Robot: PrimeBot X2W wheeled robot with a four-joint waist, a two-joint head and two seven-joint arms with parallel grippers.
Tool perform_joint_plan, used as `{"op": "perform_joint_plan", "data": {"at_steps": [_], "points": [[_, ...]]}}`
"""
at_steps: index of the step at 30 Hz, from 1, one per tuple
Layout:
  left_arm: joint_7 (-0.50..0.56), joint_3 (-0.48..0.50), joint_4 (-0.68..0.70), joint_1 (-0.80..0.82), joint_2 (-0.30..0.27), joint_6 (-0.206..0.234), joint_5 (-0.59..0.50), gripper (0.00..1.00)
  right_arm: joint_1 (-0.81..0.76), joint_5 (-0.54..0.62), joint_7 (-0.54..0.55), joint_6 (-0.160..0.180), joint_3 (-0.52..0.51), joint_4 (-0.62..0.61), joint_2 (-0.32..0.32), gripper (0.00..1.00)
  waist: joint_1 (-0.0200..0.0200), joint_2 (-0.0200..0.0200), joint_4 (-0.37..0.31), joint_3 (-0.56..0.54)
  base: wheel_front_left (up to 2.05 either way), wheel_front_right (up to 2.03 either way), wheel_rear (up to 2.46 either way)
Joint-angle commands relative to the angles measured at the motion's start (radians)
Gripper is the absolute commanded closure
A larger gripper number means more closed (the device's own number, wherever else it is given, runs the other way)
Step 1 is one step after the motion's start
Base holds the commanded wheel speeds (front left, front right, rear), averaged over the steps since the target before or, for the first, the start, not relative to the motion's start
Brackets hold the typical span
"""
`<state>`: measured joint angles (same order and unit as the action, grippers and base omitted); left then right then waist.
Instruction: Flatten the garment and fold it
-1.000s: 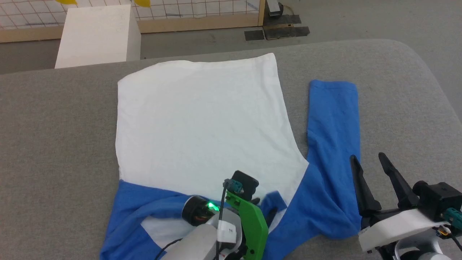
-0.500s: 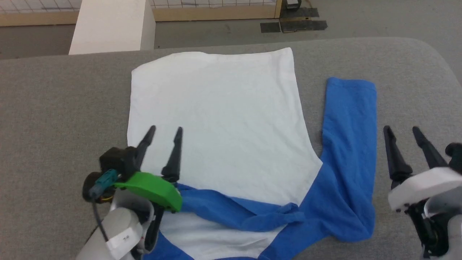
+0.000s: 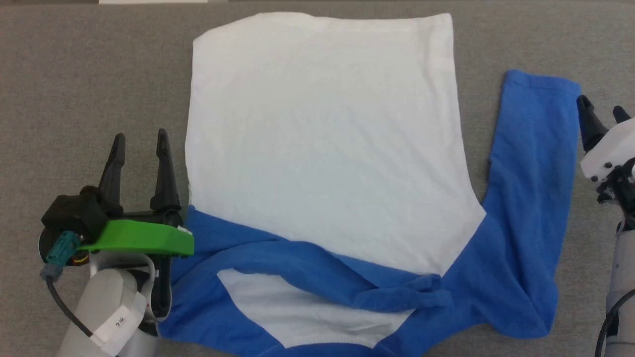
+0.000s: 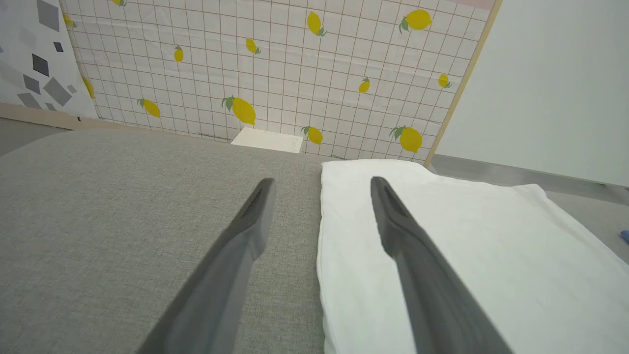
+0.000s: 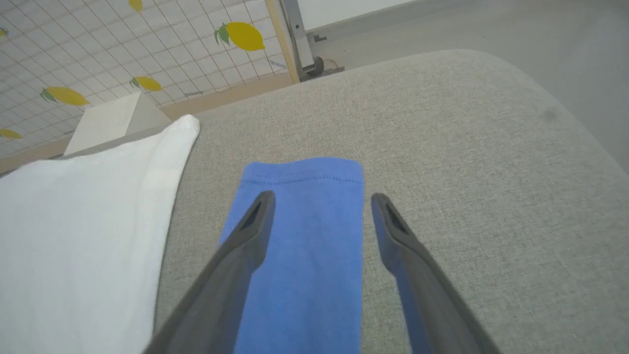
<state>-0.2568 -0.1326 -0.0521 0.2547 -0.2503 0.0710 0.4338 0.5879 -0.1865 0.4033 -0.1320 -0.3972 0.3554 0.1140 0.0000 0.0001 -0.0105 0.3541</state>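
asker: where did the garment [image 3: 322, 139] lie?
watcher: spread on the grey cloth-covered desk [image 3: 74, 74], white body flat and smooth, hem toward the far edge. one blue sleeve [image 3: 536, 173] ran straight along the body's right side, cuff pointing away from the robot. the other sleeve [image 3: 317, 272] was folded across the near end of the body and bunched where it ended.
asker: and the left hand [image 3: 140, 135]?
watcher: wide, holding nothing. it sat just beside the body's left edge, by the folded sleeve's shoulder. in the left wrist view one finger was over bare desk and the other over white cloth; whether either touched, i could not tell.
asker: the right hand [image 3: 601, 105]?
watcher: wide too, and empty. in the head view it was at the straight sleeve's outer edge, near the cuff. in the right wrist view that sleeve lay beneath the fingers, its stitched cuff just past the fingertips.
asker: anything beyond the desk?
watcher: a lemon-patterned panel [image 4: 245, 73] and a white box [image 4: 268, 140] in front of it.
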Motion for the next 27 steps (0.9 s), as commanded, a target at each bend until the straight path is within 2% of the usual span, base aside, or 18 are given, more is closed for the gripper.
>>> {"op": "perform_joint_plan", "data": {"at_steps": [1, 6, 13, 14, 15, 17, 21, 27], "points": [[-0.005, 0.028, 0.008, 0.002, 0.020, -0.018, -0.023, 0.00, 0.041, 0.029, 0.021, 0.001, -0.031, 0.039, 0.006, 0.00, 0.0000, -0.0001, 0.050, 0.076, 0.00, 0.00, 0.00], [-0.005, 0.087, 0.003, 0.006, 0.075, -0.079, -0.079, 0.00, 0.147, 0.115, 0.093, 0.001, -0.123, 0.148, 0.013, 0.00, 0.0000, -0.0001, 0.073, 0.113, 0.00, 0.00, 0.00], [-0.005, 0.137, -0.005, 0.000, 0.130, -0.134, -0.137, 0.00, 0.206, 0.186, 0.171, 0.001, -0.192, 0.225, 0.004, 0.00, 0.0000, -0.0001, 0.077, 0.113, 0.00, 0.00, 0.00], [-0.005, 0.142, -0.007, -0.004, 0.136, -0.140, -0.145, 0.00, 0.205, 0.188, 0.180, 0.001, -0.194, 0.232, 0.002, 0.32, 0.0000, -0.0001, 0.074, 0.107, 0.00, 0.00, 0.00], [-0.005, 0.146, -0.009, -0.007, 0.140, -0.144, -0.151, 0.00, 0.204, 0.187, 0.184, 0.001, -0.195, 0.235, 0.000, 0.59, 0.0000, -0.0001, 0.072, 0.102, 0.00, 0.00, 0.00], [-0.005, 0.157, -0.017, -0.015, 0.148, -0.152, -0.161, 0.00, 0.200, 0.155, 0.181, 0.001, -0.204, 0.238, -0.009, 1.00, 0.0000, -0.0001, 0.067, 0.086, 0.00, 0.00, 0.00], [-0.005, 0.178, -0.034, -0.030, 0.158, -0.166, -0.179, 0.00, 0.161, 0.097, 0.129, 0.001, -0.177, 0.216, -0.002, 1.00, 0.0000, -0.0001, 0.049, 0.034, 0.00, 0.00, 0.00], [-0.005, 0.195, -0.063, -0.075, 0.167, -0.181, -0.200, 0.00, 0.031, 0.063, 0.033, 0.001, -0.139, 0.130, 0.059, 1.00, 0.0000, -0.0001, 0.020, -0.075, 0.00, 0.00, 0.00]]}}
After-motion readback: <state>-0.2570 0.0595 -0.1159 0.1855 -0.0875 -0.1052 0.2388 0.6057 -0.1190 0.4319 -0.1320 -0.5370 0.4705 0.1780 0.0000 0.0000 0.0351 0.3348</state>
